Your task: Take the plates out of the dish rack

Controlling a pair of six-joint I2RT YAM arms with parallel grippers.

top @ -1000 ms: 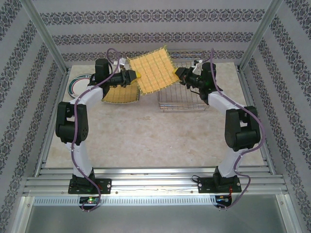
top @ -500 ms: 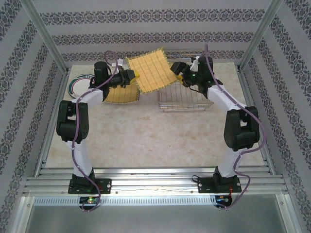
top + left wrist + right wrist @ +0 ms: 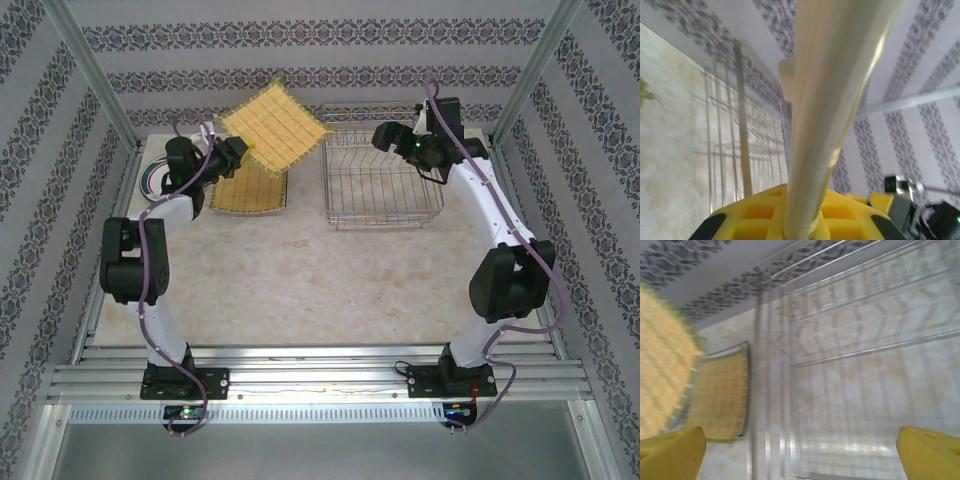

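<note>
Left gripper [image 3: 237, 152] clenched on yellow woven square plate [image 3: 272, 125] by its edge, over second woven plate [image 3: 250, 190]; thin pinch may slip, dropping it. Right gripper [image 3: 385, 135] released above dish rack [image 3: 380, 205].

we could read no text, label, brand, number or sign in any of the views. the dark bands on the walls [image 3: 300, 38] carried only a repeating ornament, not letters.

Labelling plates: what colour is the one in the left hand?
Yellow, woven-textured plate; top external view.
</note>
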